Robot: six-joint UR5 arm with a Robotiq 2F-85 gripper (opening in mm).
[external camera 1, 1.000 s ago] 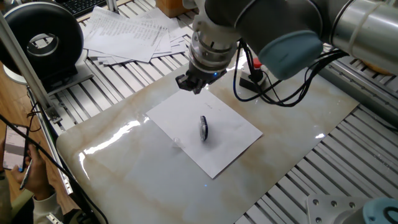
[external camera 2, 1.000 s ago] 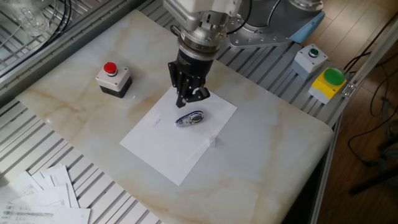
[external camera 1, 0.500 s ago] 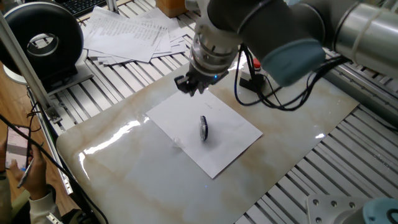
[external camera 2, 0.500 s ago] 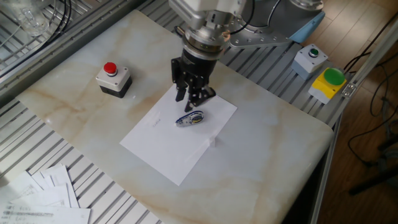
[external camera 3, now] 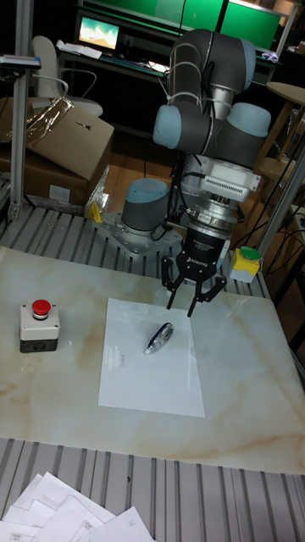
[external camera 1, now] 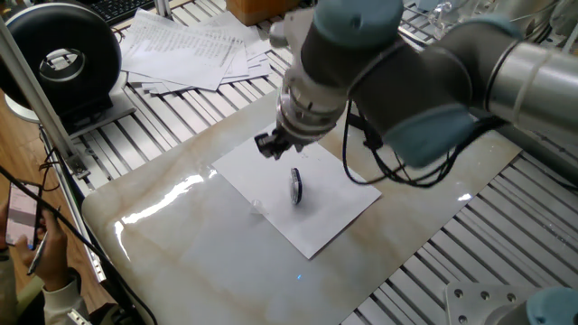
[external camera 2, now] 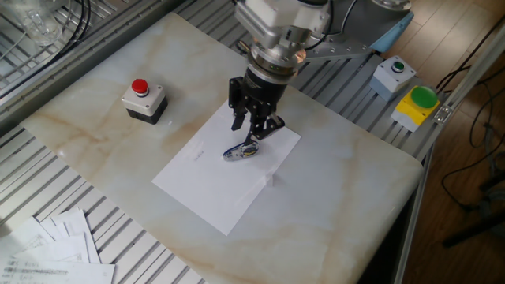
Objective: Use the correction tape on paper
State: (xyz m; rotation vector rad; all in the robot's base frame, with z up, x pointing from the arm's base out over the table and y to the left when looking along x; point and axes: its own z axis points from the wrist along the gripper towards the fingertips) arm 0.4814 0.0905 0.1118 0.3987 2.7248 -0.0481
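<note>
The paper (external camera 1: 318, 222) (external camera 2: 207, 186) (external camera 3: 151, 375) lies flat on the marble tabletop. On it rests the correction tape (external camera 1: 296, 186) (external camera 2: 241, 151) (external camera 3: 158, 337), a small pale dispenser with dark parts. My gripper (external camera 1: 276, 144) (external camera 2: 254, 129) (external camera 3: 191, 302) hangs just above the sheet's far edge, close behind the tape and apart from it. Its fingers point down and are spread open, with nothing between them.
A red-button box (external camera 2: 144, 99) (external camera 3: 38, 326) stands left of the sheet. A yellow box with a green button (external camera 2: 418, 102) and a grey button box (external camera 2: 392, 72) sit at the table's edge. Printed sheets (external camera 1: 190, 50) (external camera 3: 68, 517), a black round device (external camera 1: 63, 59) and black cables (external camera 1: 379, 122) lie beyond the slab.
The arm has shifted sideways and the wrist has turned, bringing the gripper nearer above the correction tape. Tape and paper have not moved.
</note>
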